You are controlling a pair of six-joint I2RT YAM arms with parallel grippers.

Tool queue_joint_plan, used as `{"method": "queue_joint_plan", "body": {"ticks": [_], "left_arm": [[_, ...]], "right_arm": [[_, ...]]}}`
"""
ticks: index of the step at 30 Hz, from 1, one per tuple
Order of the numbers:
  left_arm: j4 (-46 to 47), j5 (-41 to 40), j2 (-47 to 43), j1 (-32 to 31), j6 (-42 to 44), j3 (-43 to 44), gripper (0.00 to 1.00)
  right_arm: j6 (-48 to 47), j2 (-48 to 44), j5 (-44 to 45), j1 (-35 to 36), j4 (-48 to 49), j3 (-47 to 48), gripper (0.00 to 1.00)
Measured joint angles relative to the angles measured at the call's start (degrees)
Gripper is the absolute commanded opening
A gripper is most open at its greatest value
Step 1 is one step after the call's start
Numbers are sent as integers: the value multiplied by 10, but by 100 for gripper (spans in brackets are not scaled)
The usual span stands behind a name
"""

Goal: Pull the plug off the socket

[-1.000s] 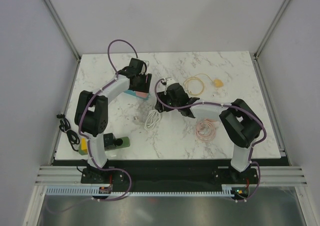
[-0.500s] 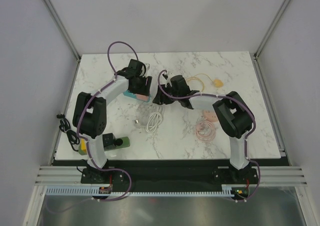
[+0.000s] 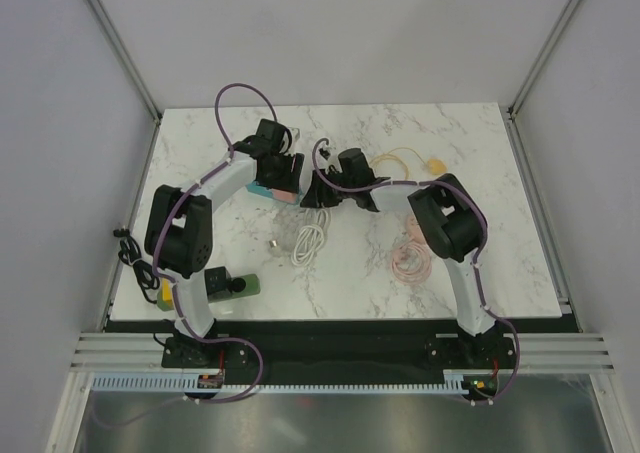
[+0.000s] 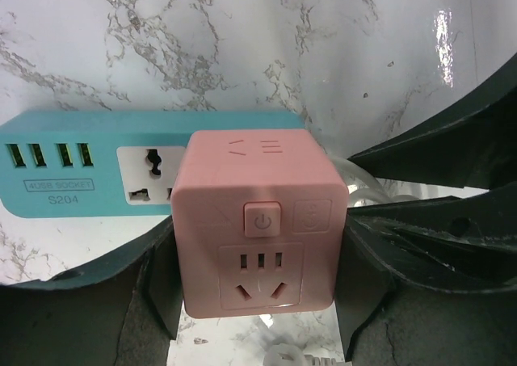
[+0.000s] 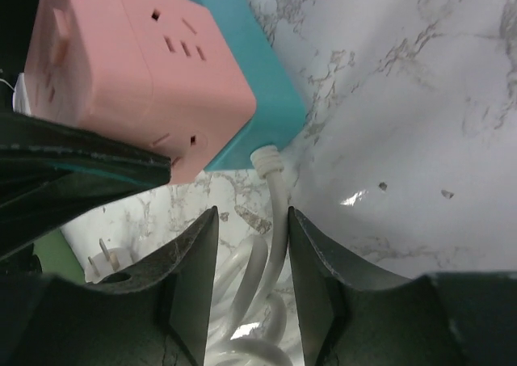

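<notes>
A pink cube plug (image 4: 257, 220) sits in a teal power strip (image 4: 81, 168) lying on the marble table. My left gripper (image 4: 258, 281) is shut on the cube, with a finger pressed against each side. In the top view the cube (image 3: 286, 191) and the strip (image 3: 260, 186) lie under the left gripper (image 3: 283, 173). My right gripper (image 5: 252, 245) is open, just off the strip's end (image 5: 258, 91) and below the cube (image 5: 129, 67). The strip's white cord (image 5: 279, 204) runs between its fingers, next to the right finger (image 5: 319, 277).
The white cord lies coiled (image 3: 308, 238) in front of the strip, ending in a pronged plug (image 3: 275, 241). An orange cable (image 3: 395, 165) and a pink cable coil (image 3: 410, 258) lie to the right. A green object (image 3: 235, 286) and a yellow one (image 3: 168, 291) sit at the near left edge.
My right gripper has moved left and away from me, up to the strip's end beside the pink cube. The left gripper has stayed on the cube.
</notes>
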Motion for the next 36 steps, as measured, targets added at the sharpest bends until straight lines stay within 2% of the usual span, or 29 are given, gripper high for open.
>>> {"method": "queue_joint_plan", "body": {"ticks": [7,10,11,16,28,36], "left_arm": [[-1,1,0,1,3,0,2],[-2,2,0,1,3,0,2],[-2,3,0,1,3,0,2],[0,6,0,1,6,0,2],[2,-5,-4,5,14,-2,2],[46,-32,-65,5,14,-85,2]], "right_arm": [[11,35,-14,-4,11,40,40],[21,46,-18,-10,21,49,33],[26,49,-19,-11,24,50,26],[49,61,-42,-23,24,61,1],[113,84,-45,-20,-5,94,0],[149,84,-25,3,-42,110,0]]}}
